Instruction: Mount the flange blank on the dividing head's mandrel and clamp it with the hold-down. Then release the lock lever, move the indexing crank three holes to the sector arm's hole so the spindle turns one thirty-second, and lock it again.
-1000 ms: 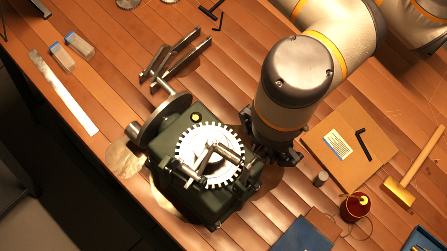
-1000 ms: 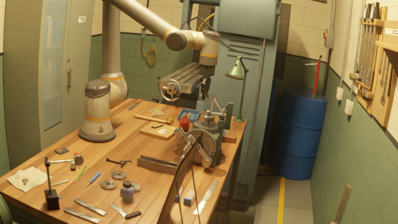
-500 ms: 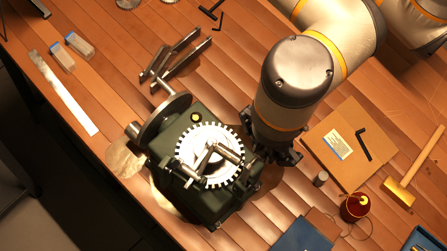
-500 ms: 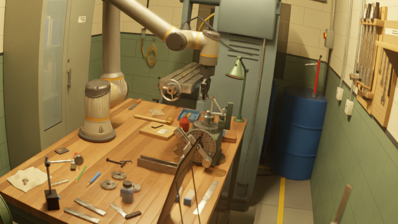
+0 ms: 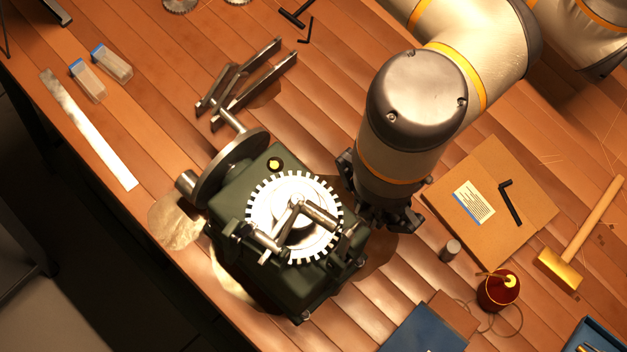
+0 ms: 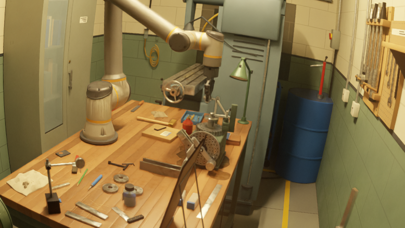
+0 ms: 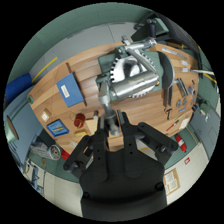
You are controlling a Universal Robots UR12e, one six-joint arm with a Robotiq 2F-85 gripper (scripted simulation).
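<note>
The hold-down's steel handle (image 7: 107, 109) rises from the right side of the dividing head, and my gripper (image 7: 111, 123) is open around its upper end. The toothed flange blank (image 5: 295, 215) sits on the mandrel on top of the green dividing head (image 5: 285, 234). The hold-down's arm and knurled roller (image 7: 135, 83) lie across the blank. The indexing plate with its crank (image 6: 204, 153) faces the bench's front end. A yellow-capped knob (image 5: 273, 164) sits on the head's top, near the plate.
The bench's long edge runs close in front of the head. A cork board with an Allen key (image 5: 509, 201), a small steel cylinder (image 5: 449, 250) and a red oil can (image 5: 498, 289) lie to the gripper's right. Steel parallels (image 5: 245, 83) lie beyond the plate. A green lamp (image 6: 242, 87) stands by the head.
</note>
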